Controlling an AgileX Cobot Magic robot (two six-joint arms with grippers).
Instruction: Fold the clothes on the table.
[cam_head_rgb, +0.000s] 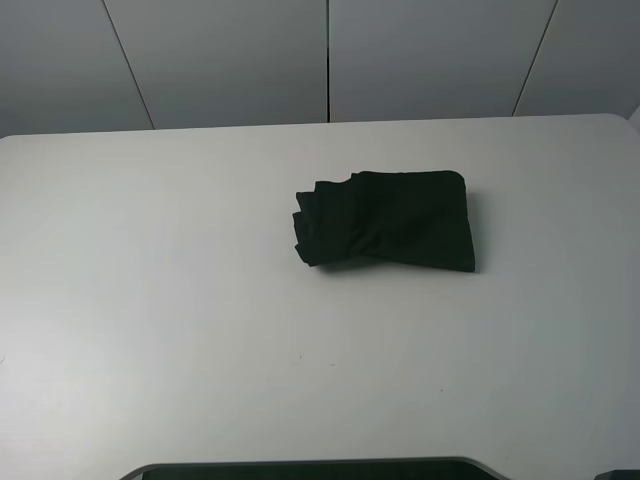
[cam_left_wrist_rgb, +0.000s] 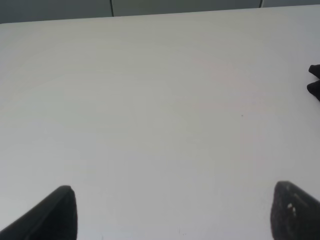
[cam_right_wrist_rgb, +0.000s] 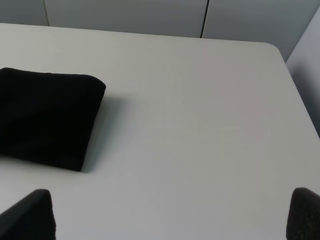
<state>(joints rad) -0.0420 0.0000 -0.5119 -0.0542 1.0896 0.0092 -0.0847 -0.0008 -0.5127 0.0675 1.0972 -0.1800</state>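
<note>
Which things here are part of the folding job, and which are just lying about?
Part of the job:
- black folded garment
- left gripper, open, empty
- right gripper, open, empty

Just there:
- white table
- grey wall panels

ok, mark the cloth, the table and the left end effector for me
cloth (cam_head_rgb: 395, 220), exterior high view, middle of the folded bundle
table (cam_head_rgb: 150, 300), exterior high view, bare top left of the cloth
left end effector (cam_left_wrist_rgb: 172, 212), left wrist view, midway between its spread fingertips
</note>
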